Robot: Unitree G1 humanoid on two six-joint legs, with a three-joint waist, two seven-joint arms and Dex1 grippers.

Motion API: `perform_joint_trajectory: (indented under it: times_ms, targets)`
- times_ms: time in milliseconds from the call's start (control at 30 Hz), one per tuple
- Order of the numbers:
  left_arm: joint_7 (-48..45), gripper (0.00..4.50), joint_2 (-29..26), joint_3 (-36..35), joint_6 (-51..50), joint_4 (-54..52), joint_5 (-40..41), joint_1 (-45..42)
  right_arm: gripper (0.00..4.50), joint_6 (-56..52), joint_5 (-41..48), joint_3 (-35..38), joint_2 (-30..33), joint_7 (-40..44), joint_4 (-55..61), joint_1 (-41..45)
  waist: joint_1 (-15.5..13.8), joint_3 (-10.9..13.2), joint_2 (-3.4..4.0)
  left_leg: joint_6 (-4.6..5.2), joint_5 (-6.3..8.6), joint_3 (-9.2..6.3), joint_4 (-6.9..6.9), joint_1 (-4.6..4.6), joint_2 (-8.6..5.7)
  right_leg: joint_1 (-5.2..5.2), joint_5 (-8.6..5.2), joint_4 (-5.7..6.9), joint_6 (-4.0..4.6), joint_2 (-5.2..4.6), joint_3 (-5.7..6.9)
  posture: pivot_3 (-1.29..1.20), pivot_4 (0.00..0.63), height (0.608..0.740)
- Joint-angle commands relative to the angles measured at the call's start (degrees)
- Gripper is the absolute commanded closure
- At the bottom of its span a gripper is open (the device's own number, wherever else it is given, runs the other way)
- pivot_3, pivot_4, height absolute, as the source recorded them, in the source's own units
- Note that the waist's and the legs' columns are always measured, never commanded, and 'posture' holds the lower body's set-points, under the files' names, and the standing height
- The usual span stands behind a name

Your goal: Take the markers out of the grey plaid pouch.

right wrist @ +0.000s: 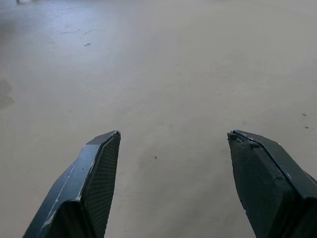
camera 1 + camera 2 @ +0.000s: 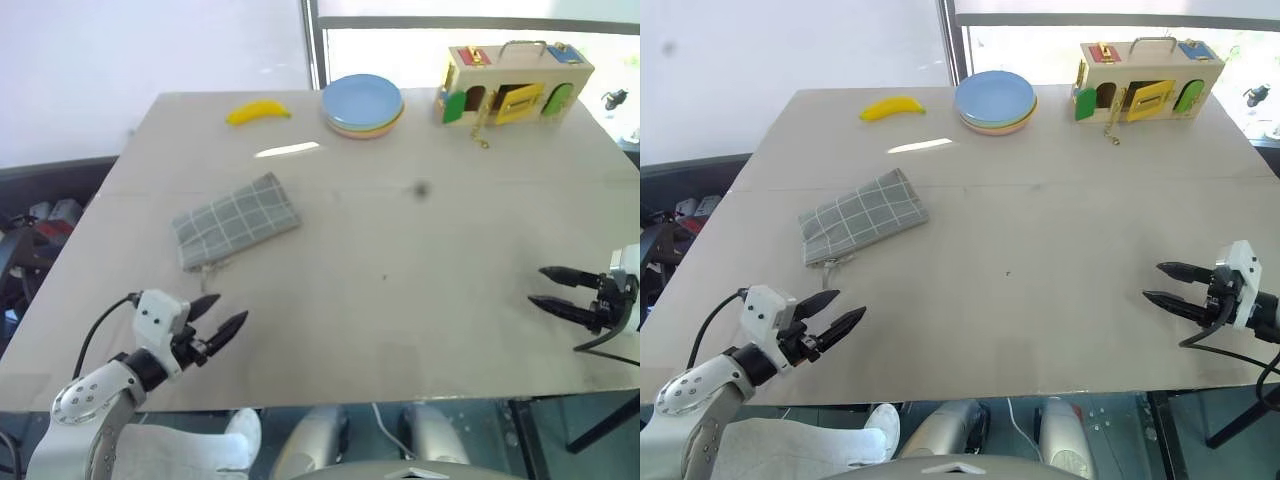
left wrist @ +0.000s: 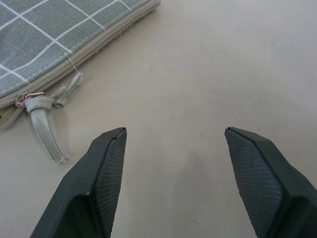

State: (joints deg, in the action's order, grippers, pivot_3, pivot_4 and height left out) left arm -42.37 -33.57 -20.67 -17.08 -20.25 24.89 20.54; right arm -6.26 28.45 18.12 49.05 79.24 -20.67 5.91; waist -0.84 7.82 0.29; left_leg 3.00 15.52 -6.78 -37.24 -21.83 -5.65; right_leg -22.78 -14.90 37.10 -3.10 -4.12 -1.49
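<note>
The pouch (image 2: 236, 221) lies flat on the table (image 2: 420, 290), on my left half, a bit tilted, zip edge facing me. It's shut as far as I can see; markers aren't visible, so can't say where they sit. The zip pull cord (image 3: 47, 131) hangs off the near corner, lying on the tabletop.

My left gripper (image 2: 224, 321) is nearer to me than the pouch, near but not touching it, just off the corner w/ the cord. In the left wrist view the pouch fills the far corner, cord just beyond one fingertip (image 3: 110, 163), bare table between the two fingers. Jaws spread wide, nothing in them.

My right gripper (image 2: 1163, 285) is well apart from the pouch, over at the table's right edge, w/ bare tabletop in front of it. Jaws also wide apart, nothing held.

Pose: left forearm comes up from the near left corner, gripper angled slightly down, pointing fwd and inward toward table centre. Right gripper comes in from the right side, pointing inward to the left, also tipped a little down. Both sit low over the surface.

Far side of table: a banana (image 2: 258, 112), a stack of plates (image 2: 362, 105) and a wooden toy box (image 2: 512, 85), all well away from the pouch and both grippers.
</note>
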Motion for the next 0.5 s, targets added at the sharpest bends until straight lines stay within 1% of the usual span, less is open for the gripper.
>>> perform_joint_trajectory:
  times_ms: [33, 500]
  targets:
    - [-0.9, 1.24, -0.9, -1.1, 1.1, 0.1, 0.3, -0.3, 0.95, -0.2, 1.2, 2.5, 1.1, -0.1, 2.3, -0.8, 0.0, 0.0, 0.0, 0.0, 0.0, 0.0, 0.0, 0.0, 0.0, 0.0, 0.0, 0.0, 0.0, 0.0, 0.0, 0.0, 0.15, 0.74]
    - [-1.3, 1.24, -0.8, -1.1, 1.2, 0.8, 0.3, -0.4, 0.95, -0.4, 1.2, 2.6, 1.3, 0.7, 2.0, -0.8, 0.0, 0.0, 0.0, 0.04, 0.02, 0.01, 0.01, 0.0, 0.0, 0.0, 0.0, 0.0, 0.0, 0.0, -0.01, 0.0, 0.15, 0.74]
